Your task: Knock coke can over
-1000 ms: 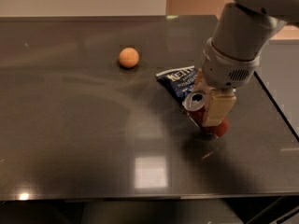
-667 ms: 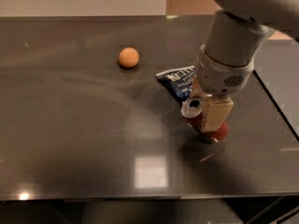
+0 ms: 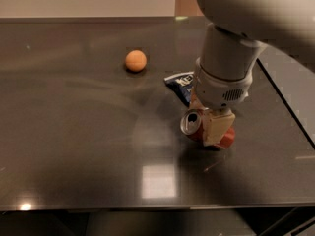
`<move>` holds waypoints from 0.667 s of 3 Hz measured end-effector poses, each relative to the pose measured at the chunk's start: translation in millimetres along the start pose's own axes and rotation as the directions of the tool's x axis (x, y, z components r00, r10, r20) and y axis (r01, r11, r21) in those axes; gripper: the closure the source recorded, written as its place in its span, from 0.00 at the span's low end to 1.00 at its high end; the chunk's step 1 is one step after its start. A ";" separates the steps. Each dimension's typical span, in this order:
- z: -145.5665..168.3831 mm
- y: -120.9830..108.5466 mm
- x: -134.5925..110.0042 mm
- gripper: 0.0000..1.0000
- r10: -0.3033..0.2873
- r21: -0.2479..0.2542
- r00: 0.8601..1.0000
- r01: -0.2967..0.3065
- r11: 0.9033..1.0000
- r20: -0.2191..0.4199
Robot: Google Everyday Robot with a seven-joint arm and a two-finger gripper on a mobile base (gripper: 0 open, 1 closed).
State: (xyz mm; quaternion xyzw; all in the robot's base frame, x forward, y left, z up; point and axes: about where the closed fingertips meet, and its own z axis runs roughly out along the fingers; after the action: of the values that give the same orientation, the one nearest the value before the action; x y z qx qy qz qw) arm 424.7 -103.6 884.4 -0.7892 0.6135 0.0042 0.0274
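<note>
The coke can (image 3: 227, 137) is red with a silver top (image 3: 190, 122). It lies tipped over toward the left on the dark table (image 3: 74, 146), its top facing the camera. My gripper (image 3: 215, 128) hangs from the big white arm straight over the can. It covers the can's middle and touches it. Only the can's top and a red part of its body show.
A dark blue chip bag (image 3: 180, 82) lies just behind the can, partly hidden by the arm. An orange ball (image 3: 136, 60) sits at the back left. The table's right edge (image 3: 288, 112) runs close to the arm.
The arm has moved left and lower. The can has tipped further, and its silver top has swung down and to the left.
</note>
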 end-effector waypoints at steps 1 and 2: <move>4.9 0.6 -8.1 0.00 -0.021 -0.010 1.000 0.021 1.000 0.007; 13.3 1.2 -20.8 0.00 -0.018 -0.038 0.998 0.021 0.999 0.064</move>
State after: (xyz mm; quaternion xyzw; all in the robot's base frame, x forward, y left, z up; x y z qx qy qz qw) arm 418.8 -83.1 871.9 -0.7950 0.6044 0.0408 0.0319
